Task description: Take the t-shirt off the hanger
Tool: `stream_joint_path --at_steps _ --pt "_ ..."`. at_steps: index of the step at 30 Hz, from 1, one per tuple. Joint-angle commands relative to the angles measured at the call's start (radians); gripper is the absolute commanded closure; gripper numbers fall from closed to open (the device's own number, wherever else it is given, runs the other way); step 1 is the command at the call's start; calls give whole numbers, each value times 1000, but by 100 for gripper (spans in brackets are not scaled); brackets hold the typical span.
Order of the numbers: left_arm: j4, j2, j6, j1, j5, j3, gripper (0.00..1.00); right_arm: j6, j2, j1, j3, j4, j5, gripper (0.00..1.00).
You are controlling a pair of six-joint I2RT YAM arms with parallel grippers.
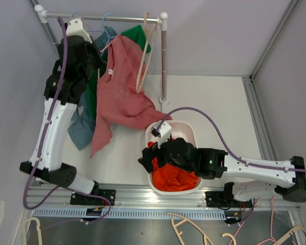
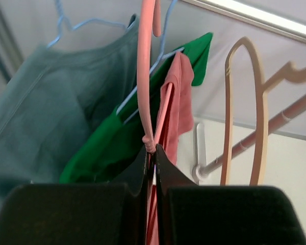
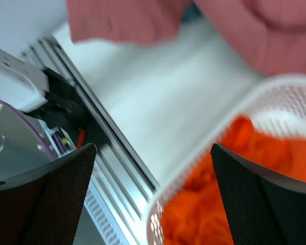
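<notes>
Left wrist view only: left gripper (image 2: pixel 152 153) clamped on pink hanger (image 2: pixel 144 76), whose stem runs upright.
Top view only: pink t-shirt (image 1: pixel 123 92) left of centre under rail (image 1: pixel 102 19); long axis far-to-near, hem trailing toward basket (image 1: pixel 191 127).
Right gripper (image 3: pixel 152 153): jaws wide over orange cloth (image 3: pixel 219 214).

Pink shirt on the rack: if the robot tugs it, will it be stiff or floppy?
Probably floppy: the pink shirt droops in soft, uneven folds. It is likely light, since a thin pink hanger seems to carry it. It may snag there when pulled.
</notes>
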Motion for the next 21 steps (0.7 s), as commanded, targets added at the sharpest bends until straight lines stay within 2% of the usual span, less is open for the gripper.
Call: stream_joint_path --at_steps 1,6,14,15,16,17,18,19,21 --pt "0 -156 -59 -50 -175 -83 99 -235 56 25 -11 392 -69 1" --pt "-142 -271 -205 -96 -265 -146 99 -333 165 50 3 659 -106 1" --pt "-253 -326 -289 -150 -223 -198 99 -454 376 54 72 856 -143 2" --pt "-270 -334 -297 -153 -218 -210 99 -460 392 54 75 882 -147 4" --pt "-268 -342 -303 -154 -215 -236 99 -465 407 53 98 879 -150 9" --pt "-259 -348 -303 -153 -207 -248 99 -462 424 53 116 867 -154 18" --pt "-248 -359 -300 -154 -206 -260 99 -458 447 54 129 849 -169 49" --pt "-238 -360 -294 -154 -202 -271 99 -448 455 59 129 848 -175 63" --pt "-248 -353 -292 -154 -206 -262 99 -450 455 73 115 867 -169 73"
